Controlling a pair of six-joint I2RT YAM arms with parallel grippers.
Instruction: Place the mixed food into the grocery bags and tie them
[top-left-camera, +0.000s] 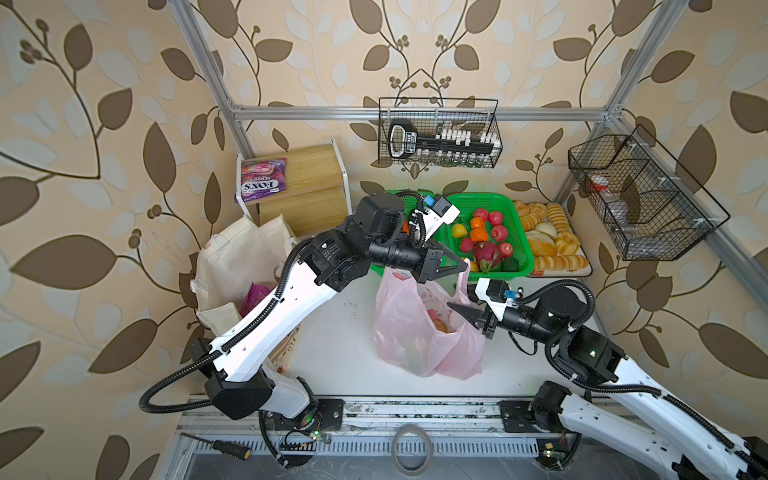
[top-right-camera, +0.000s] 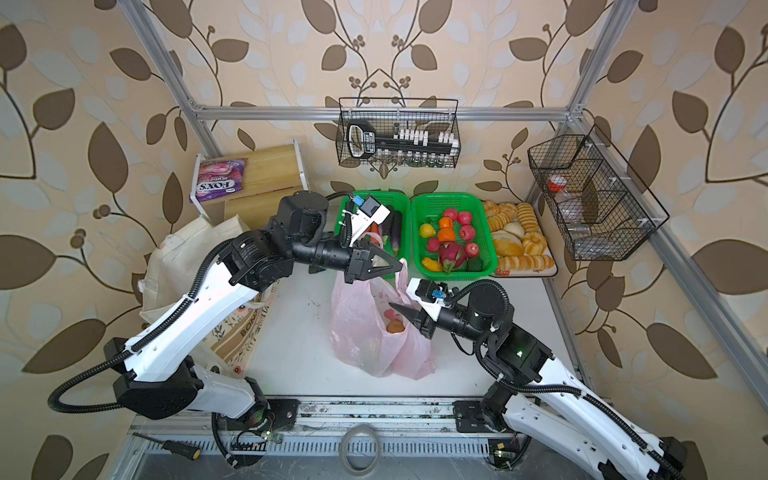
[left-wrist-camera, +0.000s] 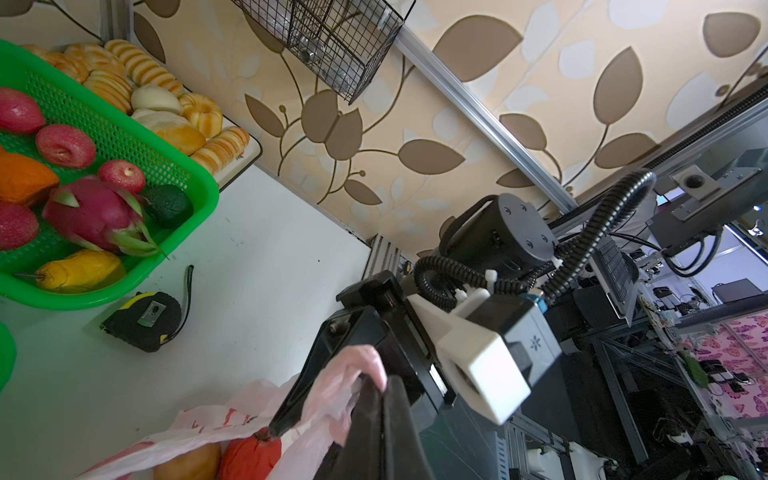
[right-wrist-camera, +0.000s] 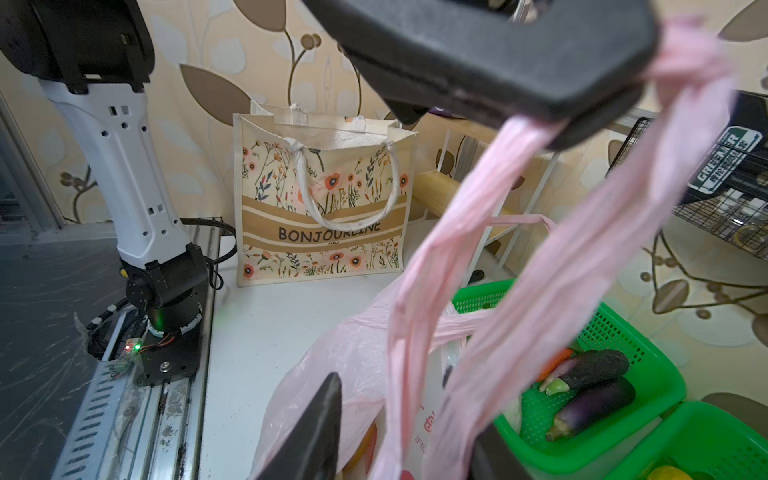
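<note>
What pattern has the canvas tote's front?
Canvas tote: orange flowers, tan bands; clearest in right wrist view.

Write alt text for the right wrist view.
The left gripper clamps the handles of a pink plastic bag, which run between the fingers of the open right gripper. Behind stands a floral BONJOUR tote; beside the bag, eggplants lie in a green basket.

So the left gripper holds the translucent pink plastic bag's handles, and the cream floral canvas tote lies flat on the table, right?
No: the cream floral canvas tote stands upright, as the right wrist view shows. The rest is right.
</note>
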